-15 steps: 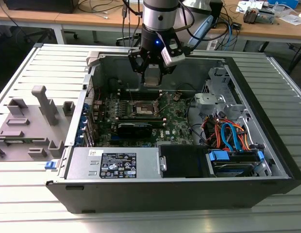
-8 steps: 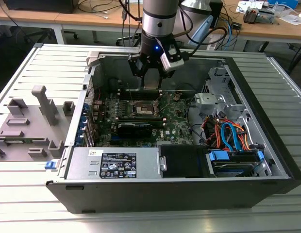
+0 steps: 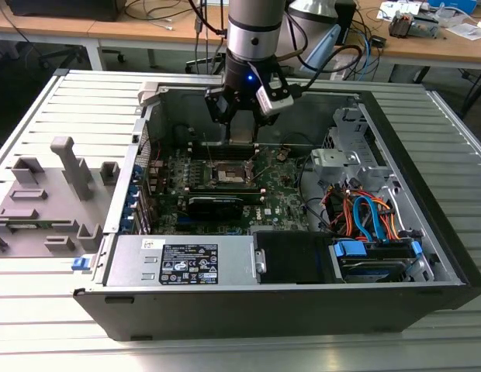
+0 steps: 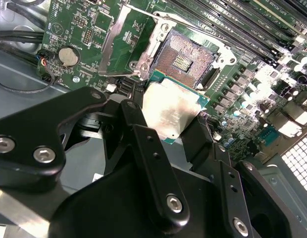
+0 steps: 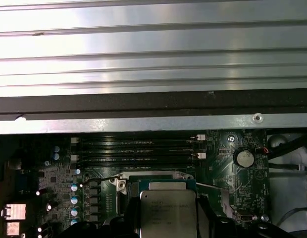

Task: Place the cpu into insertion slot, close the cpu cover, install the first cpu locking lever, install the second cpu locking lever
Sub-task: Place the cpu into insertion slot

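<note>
My gripper (image 3: 240,133) is shut on the cpu (image 3: 241,136), a flat silver square, and hangs inside the open computer case, a little above the board. The insertion slot (image 3: 230,172) lies just below and in front of it, with its dark middle uncovered. In the second wrist view the cpu (image 4: 171,111) sits between two black fingers (image 4: 138,126), apart from the insertion slot (image 4: 185,59). The cpu cover (image 4: 114,37) stands swung up beside the slot. In the first wrist view the cpu (image 5: 168,215) hides most of the insertion slot (image 5: 163,179).
A long black expansion card (image 3: 216,203) lies in front of the slot. Memory sticks (image 5: 136,148) run behind it. Drive cages and bundled cables (image 3: 365,217) are on the exterior view's right. The power supply (image 3: 182,262) lines the case's front wall. A grey fixture (image 3: 46,194) stands outside.
</note>
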Controlling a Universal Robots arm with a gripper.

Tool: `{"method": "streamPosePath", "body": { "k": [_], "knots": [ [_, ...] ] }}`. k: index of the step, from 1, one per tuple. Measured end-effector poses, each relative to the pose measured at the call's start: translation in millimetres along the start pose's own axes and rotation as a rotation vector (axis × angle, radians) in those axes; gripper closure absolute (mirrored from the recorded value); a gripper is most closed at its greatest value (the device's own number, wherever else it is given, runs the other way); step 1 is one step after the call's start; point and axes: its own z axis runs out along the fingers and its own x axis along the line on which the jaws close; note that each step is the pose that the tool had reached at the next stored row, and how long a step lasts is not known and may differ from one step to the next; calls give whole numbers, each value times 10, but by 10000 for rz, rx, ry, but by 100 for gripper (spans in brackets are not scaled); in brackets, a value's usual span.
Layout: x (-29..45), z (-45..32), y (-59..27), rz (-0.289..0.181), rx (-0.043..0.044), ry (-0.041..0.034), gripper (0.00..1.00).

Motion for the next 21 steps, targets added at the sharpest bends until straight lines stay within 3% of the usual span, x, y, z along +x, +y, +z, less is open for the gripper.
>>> {"method": "streamPosePath", "body": {
  "k": [1,3,12,21],
  "knots": [
    [0,1,0,0,0,0,45],
    [-4,197,-8,0,-1,-1,45],
    [-3,216,-11,1,-2,-1,45],
    [26,227,-72,-5,0,0,45]
  ]
}}
